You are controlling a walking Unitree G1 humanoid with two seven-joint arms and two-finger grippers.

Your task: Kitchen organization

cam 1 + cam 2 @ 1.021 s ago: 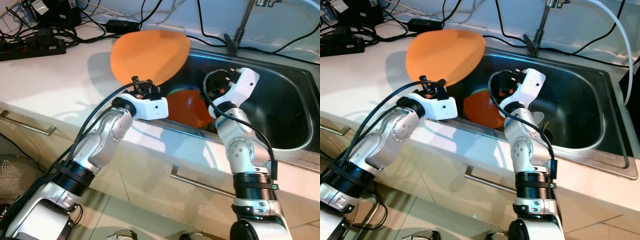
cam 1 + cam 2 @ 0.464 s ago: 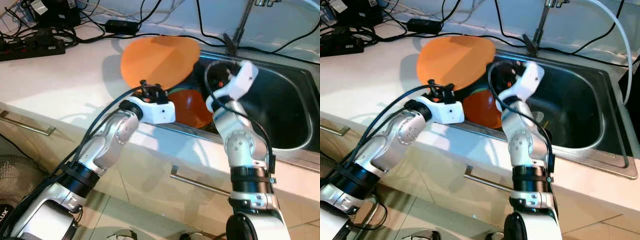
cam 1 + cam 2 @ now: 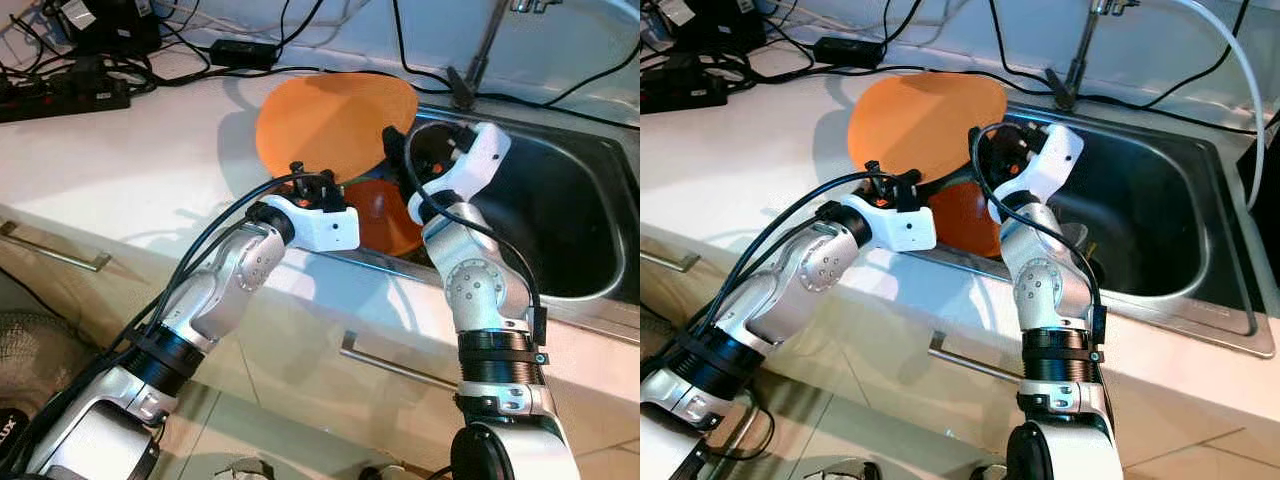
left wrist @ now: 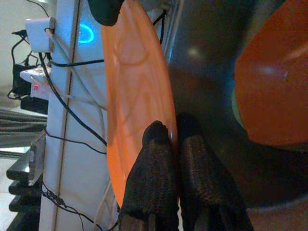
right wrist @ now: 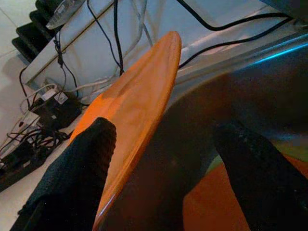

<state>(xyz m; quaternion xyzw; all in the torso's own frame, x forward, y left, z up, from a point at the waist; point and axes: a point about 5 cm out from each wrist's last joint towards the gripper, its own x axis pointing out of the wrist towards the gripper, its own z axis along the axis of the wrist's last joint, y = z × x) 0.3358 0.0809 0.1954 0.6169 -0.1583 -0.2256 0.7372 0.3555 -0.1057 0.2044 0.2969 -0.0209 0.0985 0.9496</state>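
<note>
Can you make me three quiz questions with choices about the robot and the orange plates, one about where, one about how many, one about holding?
1. Where is the flat orange plate that the left end effector holds?
A. Over the sink's edge
B. On the floor
C. In a drawer

2. How many orange dishes are there?
A. One
B. Two
C. Four

3. The right end effector is:
A. Shut on a cup
B. Open beside the plate
C. Holding the tap

Answers: 1 A, it is held above the steel sink rim. 2 B, a second orange dish lies in the sink. 3 B, its fingers are spread apart.
</note>
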